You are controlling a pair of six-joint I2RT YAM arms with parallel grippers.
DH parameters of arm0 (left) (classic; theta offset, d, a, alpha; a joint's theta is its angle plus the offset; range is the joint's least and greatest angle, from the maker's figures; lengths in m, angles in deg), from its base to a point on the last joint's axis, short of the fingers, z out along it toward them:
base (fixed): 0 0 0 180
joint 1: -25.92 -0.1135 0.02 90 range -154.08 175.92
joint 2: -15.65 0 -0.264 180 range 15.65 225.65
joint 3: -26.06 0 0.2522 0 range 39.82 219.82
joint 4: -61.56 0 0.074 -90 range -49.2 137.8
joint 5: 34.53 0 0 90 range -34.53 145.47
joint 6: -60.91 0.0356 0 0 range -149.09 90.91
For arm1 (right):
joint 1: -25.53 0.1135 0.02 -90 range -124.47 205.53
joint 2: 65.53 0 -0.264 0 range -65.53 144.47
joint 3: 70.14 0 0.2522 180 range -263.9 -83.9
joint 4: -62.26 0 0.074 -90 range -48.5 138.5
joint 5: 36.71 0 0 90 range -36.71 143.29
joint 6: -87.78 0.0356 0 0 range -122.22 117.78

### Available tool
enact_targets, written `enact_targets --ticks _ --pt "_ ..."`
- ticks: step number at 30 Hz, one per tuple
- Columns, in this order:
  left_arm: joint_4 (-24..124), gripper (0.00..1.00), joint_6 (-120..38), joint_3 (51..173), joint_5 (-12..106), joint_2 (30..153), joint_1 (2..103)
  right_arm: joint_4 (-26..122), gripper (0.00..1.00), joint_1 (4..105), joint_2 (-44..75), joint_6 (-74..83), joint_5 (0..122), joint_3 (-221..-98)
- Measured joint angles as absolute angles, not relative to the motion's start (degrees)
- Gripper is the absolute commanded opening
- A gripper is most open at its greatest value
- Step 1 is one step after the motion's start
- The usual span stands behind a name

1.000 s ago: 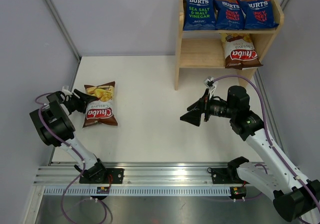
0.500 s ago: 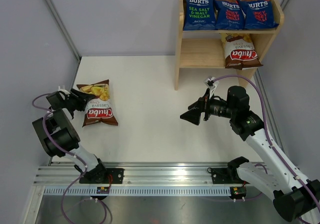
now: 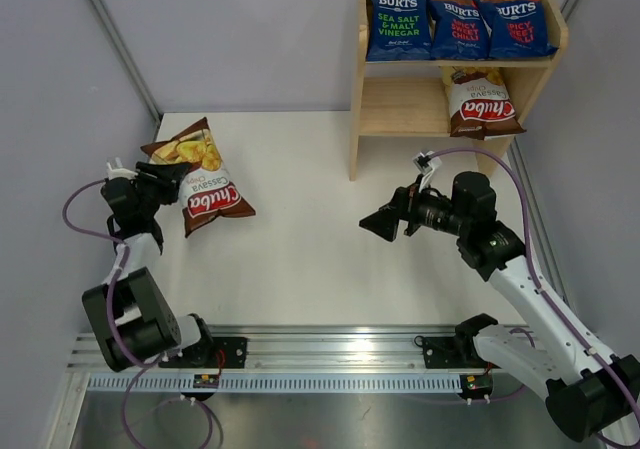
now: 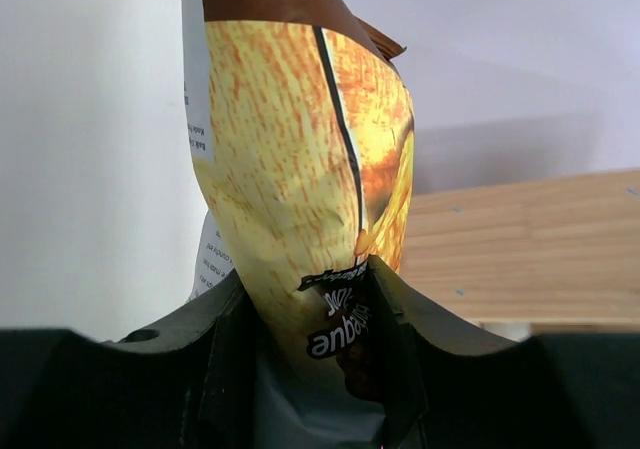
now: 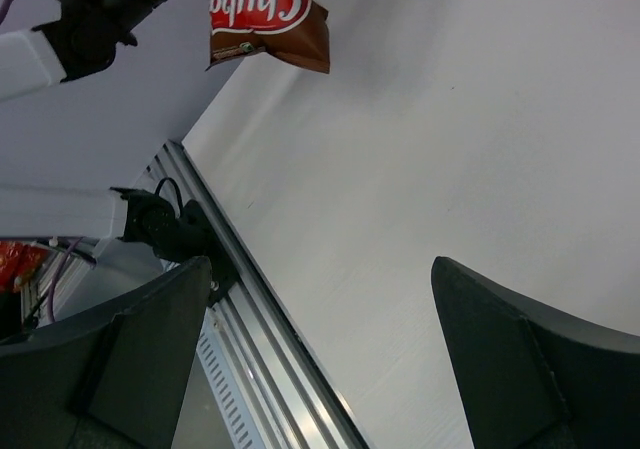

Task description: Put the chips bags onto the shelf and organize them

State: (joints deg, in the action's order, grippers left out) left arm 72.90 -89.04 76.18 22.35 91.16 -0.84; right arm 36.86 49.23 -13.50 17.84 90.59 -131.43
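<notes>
Chuba chips bag (image 3: 203, 179), glossy crinkled brown-and-white foil printed with yellow chips, hangs over the left side of the white table (image 3: 300, 239), its creased edge clamped between the black fingers (image 4: 215, 359) of the left gripper (image 3: 170, 180). The right gripper (image 3: 373, 225) gapes empty mid-table. A light bare-wood two-tier shelf (image 3: 400, 104) carries three dark blue BURTS bags (image 3: 460, 26) above and another Chuba bag (image 3: 480, 102) below.

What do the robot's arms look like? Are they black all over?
No. The left arm and right arm are white tubes joined by chunky black joints, and a thin purple cable loops along each. The left gripper and right gripper have wide black wedge-shaped fingers.
</notes>
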Motion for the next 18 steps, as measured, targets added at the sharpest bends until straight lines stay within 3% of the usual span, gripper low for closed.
enact_targets --ticks 7,14,18 --pt "69.60 0.23 -95.09 75.93 31.33 74.48 12.08 50.68 0.99 49.23 -12.96 31.50 85.72 -124.19" --pt "63.99 0.25 -101.04 74.40 44.99 59.29 26.13 90.17 0.99 51.26 -4.19 56.83 84.36 -105.02" --pt "62.35 0.24 -104.88 72.94 52.93 53.72 33.91 102.33 0.99 57.23 0.44 61.90 78.61 -102.86"
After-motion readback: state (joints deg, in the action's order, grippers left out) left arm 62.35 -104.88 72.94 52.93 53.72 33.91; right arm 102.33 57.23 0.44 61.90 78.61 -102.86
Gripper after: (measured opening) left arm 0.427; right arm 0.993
